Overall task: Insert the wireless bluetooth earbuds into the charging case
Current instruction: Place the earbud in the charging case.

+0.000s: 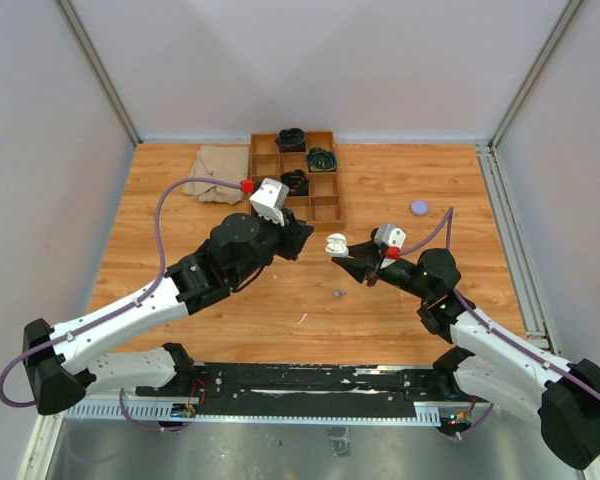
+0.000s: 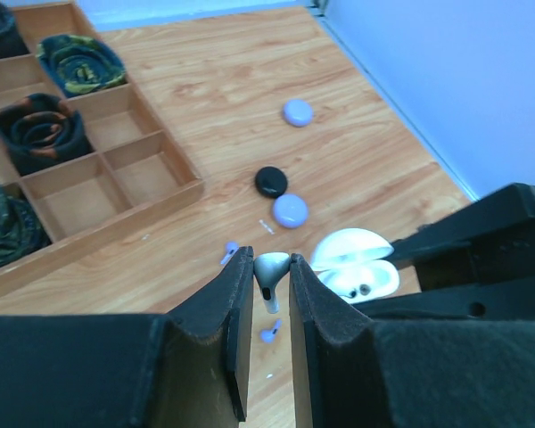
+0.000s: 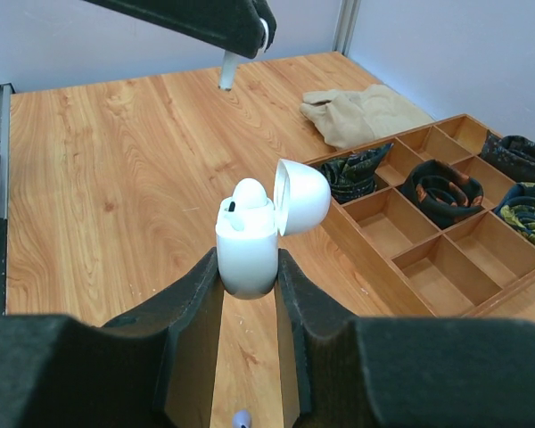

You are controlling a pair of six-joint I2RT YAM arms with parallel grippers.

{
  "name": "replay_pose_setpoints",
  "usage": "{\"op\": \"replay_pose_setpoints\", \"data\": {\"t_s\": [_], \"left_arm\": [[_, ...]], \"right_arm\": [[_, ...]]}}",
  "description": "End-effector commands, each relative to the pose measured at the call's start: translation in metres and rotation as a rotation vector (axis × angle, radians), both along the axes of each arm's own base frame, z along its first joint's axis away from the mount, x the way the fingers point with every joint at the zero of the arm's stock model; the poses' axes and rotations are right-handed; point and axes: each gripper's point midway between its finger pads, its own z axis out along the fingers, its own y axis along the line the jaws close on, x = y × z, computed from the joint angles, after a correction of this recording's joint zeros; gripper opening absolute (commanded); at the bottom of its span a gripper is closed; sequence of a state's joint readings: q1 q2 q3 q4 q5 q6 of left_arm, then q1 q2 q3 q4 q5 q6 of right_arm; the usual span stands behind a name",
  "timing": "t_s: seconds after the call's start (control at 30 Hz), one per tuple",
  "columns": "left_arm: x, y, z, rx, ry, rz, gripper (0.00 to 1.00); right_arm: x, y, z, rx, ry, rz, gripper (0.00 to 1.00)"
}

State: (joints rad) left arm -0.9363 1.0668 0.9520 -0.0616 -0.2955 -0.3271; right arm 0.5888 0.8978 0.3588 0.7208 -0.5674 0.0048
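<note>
Left pincer (image 2: 270, 265): closed on a white stemmed plastic earbud (image 2: 272, 271), pinched between both fingers with the stem pointing down. It is held in the air, near the case and apart from it.

Right pincer (image 3: 248, 263): clamped on a white glossy plastic charging case (image 3: 246, 242), raised off the wooden desk (image 1: 400, 170). The case lid (image 3: 301, 196) is hinged open. One white bud (image 3: 248, 193) sits in the case.

Loose on the desk: two small lilac earbuds (image 2: 229, 253) (image 2: 268, 333), a black round puck (image 2: 270, 181) touching a lilac round puck (image 2: 291, 210), and a second lilac puck (image 2: 297, 112) well apart.

A wooden compartment tray (image 2: 98, 234) holds rolled dark fabric items (image 2: 37, 132). A beige cloth (image 3: 366, 111) lies beside the tray.
</note>
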Motion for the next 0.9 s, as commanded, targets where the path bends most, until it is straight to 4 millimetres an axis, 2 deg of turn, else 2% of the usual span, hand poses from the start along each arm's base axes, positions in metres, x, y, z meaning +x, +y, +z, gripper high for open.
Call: {"op": "replay_pose_setpoints", "data": {"t_s": [0.0,0.23,0.87], "left_arm": [[-0.008,-0.018,0.028,-0.114,-0.071,-0.032,0.16],[-0.026,-0.038,0.032,-0.146,-0.111,-0.093,0.15],[-0.026,-0.061,0.013,-0.124,-0.130,-0.124,0.15]], "right_arm": [[0.009,-0.002,0.031,0.058,-0.059,-0.027,0.12],[0.010,-0.002,0.034,0.077,-0.048,-0.034,0.12],[0.006,-0.003,0.038,0.109,-0.030,-0.027,0.12]]}}
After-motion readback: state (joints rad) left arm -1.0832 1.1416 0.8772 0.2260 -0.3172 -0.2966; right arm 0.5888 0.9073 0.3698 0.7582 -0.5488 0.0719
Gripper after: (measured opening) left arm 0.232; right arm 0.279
